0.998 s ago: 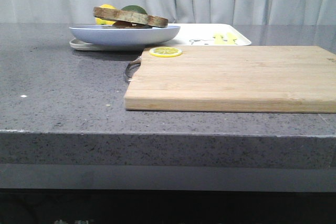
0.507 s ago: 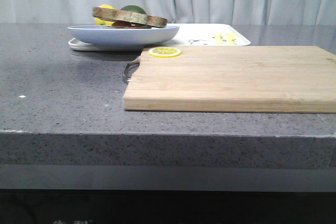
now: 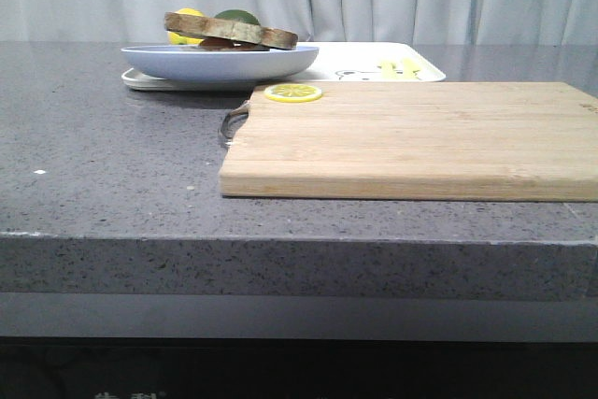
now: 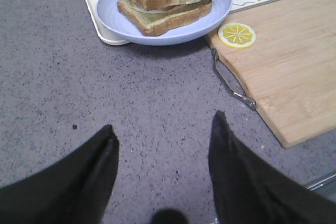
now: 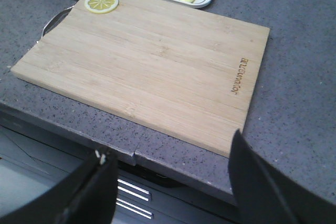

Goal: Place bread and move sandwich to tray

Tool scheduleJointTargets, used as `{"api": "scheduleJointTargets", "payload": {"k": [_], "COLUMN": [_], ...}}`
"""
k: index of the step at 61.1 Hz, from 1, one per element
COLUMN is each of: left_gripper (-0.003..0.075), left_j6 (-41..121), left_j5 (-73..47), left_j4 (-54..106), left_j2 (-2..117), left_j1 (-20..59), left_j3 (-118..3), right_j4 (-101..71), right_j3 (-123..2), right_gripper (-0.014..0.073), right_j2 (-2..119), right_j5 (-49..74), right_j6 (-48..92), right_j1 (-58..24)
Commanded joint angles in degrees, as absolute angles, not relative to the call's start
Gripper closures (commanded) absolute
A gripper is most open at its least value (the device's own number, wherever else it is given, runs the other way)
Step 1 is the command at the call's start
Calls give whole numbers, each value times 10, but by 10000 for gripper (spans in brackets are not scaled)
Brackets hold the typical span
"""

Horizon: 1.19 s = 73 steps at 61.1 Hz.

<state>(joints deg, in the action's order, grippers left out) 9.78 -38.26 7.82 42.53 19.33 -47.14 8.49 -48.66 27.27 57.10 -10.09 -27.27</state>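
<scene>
1. The sandwich (image 4: pixel 165 1) sits in the upper middle of the left wrist view: two brown-crusted slices with a pale filling between them, stacked on a round pale-blue plate (image 4: pixel 218 11). The plate rests on the left part of the white tray (image 4: pixel 102 27).

2. In the front view the same stack shows at upper left, with the tray (image 3: pixel 425 70) reaching to the right behind the wooden cutting board (image 3: pixel 411 137). No separate plain slice of bread is visible in any view.

3. The cutting board carries only a lemon slice (image 5: pixel 101 2) at its corner near the metal handle (image 4: pixel 231 85). Two yellow and green fruits lie behind the sandwich at the top edge of the left wrist view.

4. The left pincer (image 4: pixel 163 142) is spread wide and holds nothing, low in the frame above bare grey worktop (image 4: pixel 52 77), well short of the plate. The right pincer (image 5: pixel 170 166) is likewise wide and unloaded, at the worktop's front edge beside the board.

5. Judging by this layout, the bread looks already placed and the sandwich is on the tray via its plate, so the task seems at or near its end.

6. If any move remains, it calls for keeping both arms away from the plate.
</scene>
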Motion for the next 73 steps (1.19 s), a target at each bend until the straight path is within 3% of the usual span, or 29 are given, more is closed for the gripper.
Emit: {"api": "scheduleJointTargets", "payload": {"k": [1, 8, 13, 26, 33, 59, 73], "left_gripper": [333, 350, 444, 735, 738, 738, 738], "left_j6": [98, 98, 98, 98, 98, 98, 98], "left_j5": [-338, -337, -338, -337, -340, -338, -306], "left_j4": [81, 81, 81, 81, 81, 81, 81], "left_j2": [384, 350, 343, 342, 342, 341, 226], "left_j1": [199, 199, 199, 199, 199, 199, 154], "left_j3": [-458, -442, -441, -441, -441, -441, -367], "right_j4": [100, 100, 100, 100, 100, 106, 106], "right_j3": [-503, -503, -503, -503, -503, -503, -503], "right_gripper": [117, 118, 171, 549, 717, 712, 712], "right_j2": [276, 276, 276, 276, 276, 276, 276], "right_j5": [537, 537, 537, 537, 537, 541, 542], "right_j6": [-90, -90, -90, -90, -90, -90, -90], "right_j1": [-270, -270, -270, -270, -270, -270, -270]}}
